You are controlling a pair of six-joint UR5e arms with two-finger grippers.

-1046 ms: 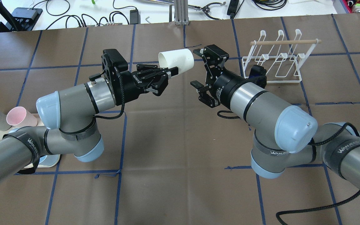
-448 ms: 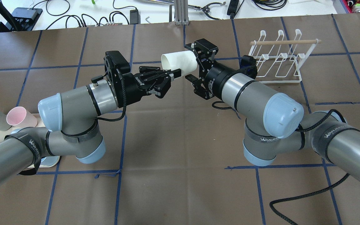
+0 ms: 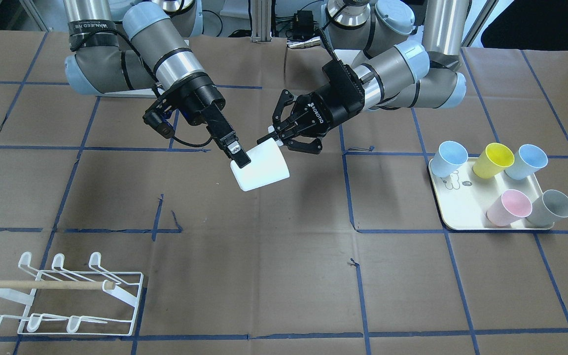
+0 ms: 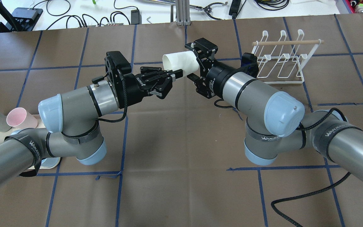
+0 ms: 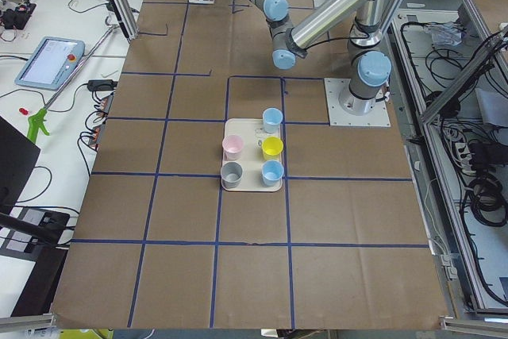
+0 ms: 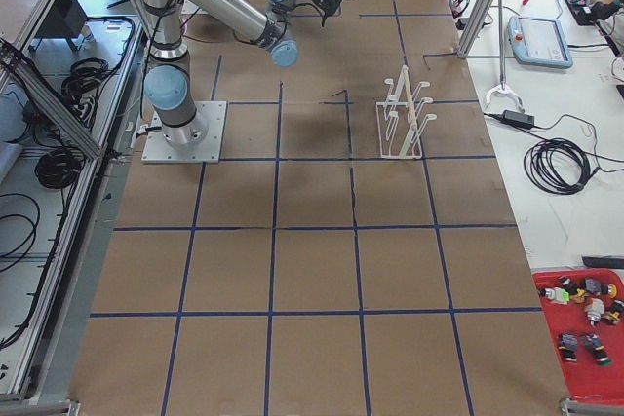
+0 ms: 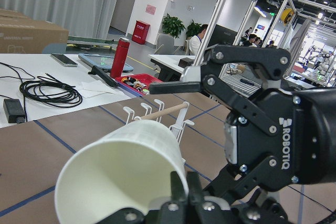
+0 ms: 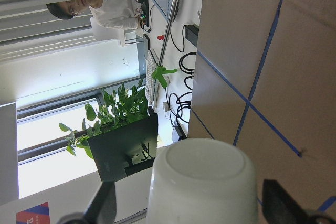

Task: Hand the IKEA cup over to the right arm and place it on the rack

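Handover under way, IKEA cup aloft
We note the left end effector clamped on its rim above the tabletop; right end effector spread wide around its base, unclosed; rack placement pending

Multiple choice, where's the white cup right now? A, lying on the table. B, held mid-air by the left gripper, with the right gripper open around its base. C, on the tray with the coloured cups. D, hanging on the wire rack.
B: the left gripper pinches the white cup by its rim in the air, and the right gripper straddles its base with gaps either side.
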